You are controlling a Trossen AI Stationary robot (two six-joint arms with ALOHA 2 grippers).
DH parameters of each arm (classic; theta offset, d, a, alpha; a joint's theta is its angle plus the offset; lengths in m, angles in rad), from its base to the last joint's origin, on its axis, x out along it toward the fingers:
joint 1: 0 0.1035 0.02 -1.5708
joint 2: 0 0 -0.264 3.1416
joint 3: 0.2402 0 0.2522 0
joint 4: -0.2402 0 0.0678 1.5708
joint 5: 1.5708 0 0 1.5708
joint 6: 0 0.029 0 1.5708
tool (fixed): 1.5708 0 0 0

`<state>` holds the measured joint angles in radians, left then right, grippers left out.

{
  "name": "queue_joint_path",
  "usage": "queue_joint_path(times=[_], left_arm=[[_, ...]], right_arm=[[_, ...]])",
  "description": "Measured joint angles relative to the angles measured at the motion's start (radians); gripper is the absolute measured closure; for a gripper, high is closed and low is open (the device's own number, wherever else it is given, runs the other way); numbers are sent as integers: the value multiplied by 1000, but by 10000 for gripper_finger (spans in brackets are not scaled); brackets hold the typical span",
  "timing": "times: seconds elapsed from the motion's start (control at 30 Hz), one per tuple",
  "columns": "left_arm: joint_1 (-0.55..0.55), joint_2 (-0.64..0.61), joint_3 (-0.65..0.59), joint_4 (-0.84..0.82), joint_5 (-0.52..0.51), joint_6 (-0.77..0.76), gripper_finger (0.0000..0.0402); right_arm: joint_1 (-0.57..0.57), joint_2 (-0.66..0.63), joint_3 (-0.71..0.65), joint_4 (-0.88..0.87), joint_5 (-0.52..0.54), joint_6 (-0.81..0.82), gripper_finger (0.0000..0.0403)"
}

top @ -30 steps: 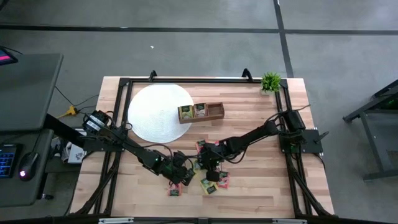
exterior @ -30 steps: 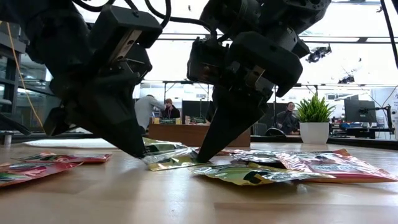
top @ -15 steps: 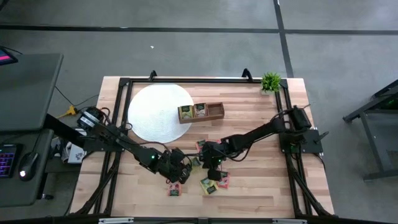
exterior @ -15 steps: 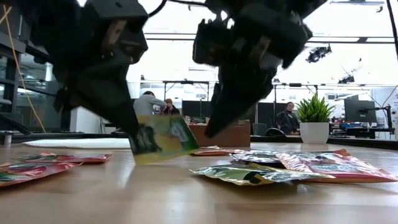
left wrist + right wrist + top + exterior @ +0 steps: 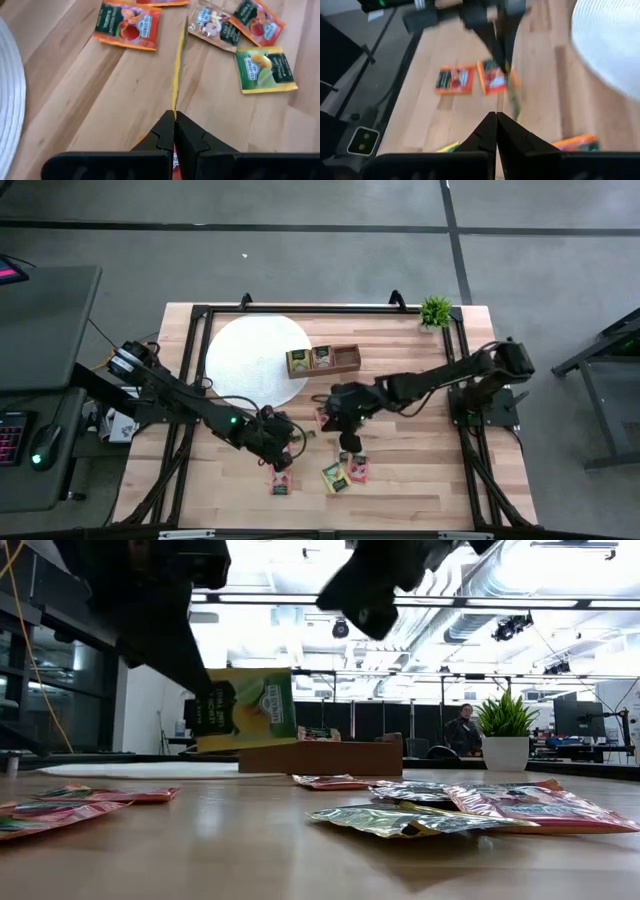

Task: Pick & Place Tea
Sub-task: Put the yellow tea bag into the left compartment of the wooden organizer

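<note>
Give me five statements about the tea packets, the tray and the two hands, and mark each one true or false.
1. The left hand is shut on a yellow tea packet held up off the table. True.
2. The right hand carries a packet as well. False: it is shut with nothing between its fingers.
3. The wooden tray has packets in all three compartments. False: the compartment nearest the potted plant looks empty.
4. Several packets lie loose on the wooden table, among them a red packet. True.
5. The tray sits in the middle of the white round mat. False: it sits at the mat's edge, mostly on bare wood.
</note>
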<state>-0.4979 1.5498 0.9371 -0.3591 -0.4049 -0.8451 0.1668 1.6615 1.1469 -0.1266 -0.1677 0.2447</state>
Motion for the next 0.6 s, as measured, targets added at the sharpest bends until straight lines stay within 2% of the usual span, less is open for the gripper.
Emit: queue_joint_path(times=[0.17,0.47,0.6], left_arm=[[42,-6,16,5,30,104,401],[123,-7,116,-42,56,278,401],[148,-7,136,-47,57,326,401]], right_arm=[[-38,-22,0,11,-78,-99,361],[-56,-21,0,7,-76,-117,228],[-56,-21,0,-14,-19,-115,188]])
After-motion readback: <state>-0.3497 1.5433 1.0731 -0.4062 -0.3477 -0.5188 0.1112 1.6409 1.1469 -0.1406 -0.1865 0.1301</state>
